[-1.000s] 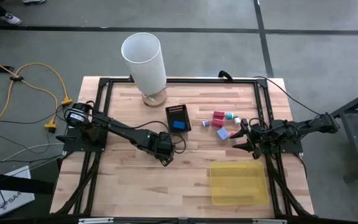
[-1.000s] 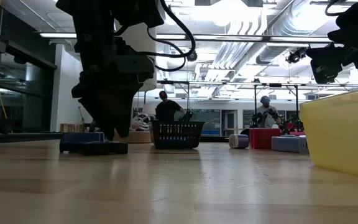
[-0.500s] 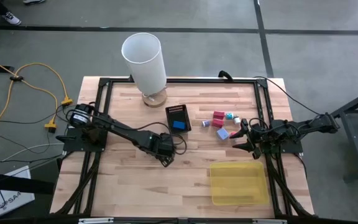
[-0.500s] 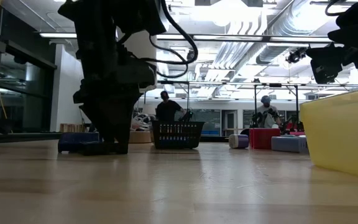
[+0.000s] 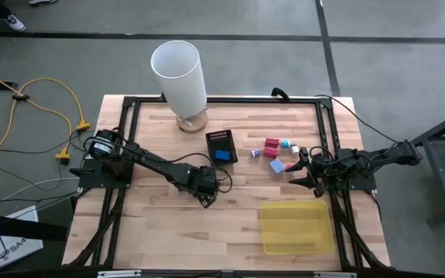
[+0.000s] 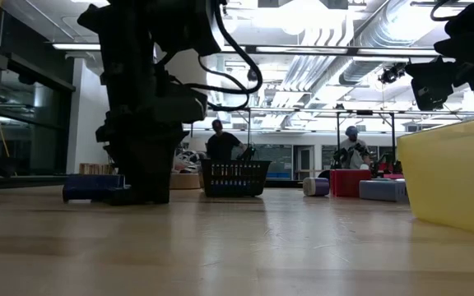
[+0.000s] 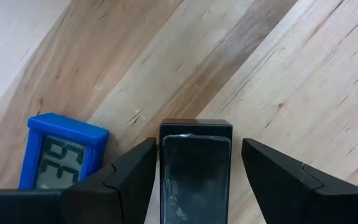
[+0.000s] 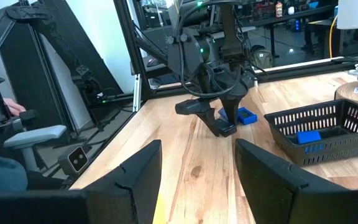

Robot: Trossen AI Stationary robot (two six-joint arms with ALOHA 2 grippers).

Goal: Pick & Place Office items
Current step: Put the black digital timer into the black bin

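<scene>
A small black piece (image 7: 196,174) lies flat on the wooden table, and a blue piece with a number display (image 7: 59,158) lies close beside it. My left gripper (image 7: 197,146) points steeply down over the middle of the table (image 5: 205,198), open, with one finger on each long side of the black piece. In the right wrist view the left gripper (image 8: 224,123) stands over the black piece (image 8: 226,130), with the blue piece (image 8: 246,116) next to it. My right gripper (image 8: 197,186) waits open at the table's right side (image 5: 303,174). My left gripper comes at the black piece from above, its fingers lying along the two long sides. One finger (image 7: 132,174) stands right against a long side (image 7: 164,180); whether it touches, I cannot tell. The other finger (image 7: 278,180) is a small gap away. The piece lies flat on the table.
A black mesh box (image 5: 222,144) holding a blue piece (image 5: 222,155) stands behind the left gripper. Red (image 5: 272,144), teal-white (image 5: 285,144), purple (image 5: 256,154) and pale blue (image 5: 276,165) blocks lie at the right. A yellow tray (image 5: 296,226) sits near right, and a white cylinder (image 5: 179,76) at the far edge.
My left gripper has sunk a little toward the table, its fingertips coming down around the black piece. In the low view the blue piece beside it has shifted slightly toward the table's left edge.
</scene>
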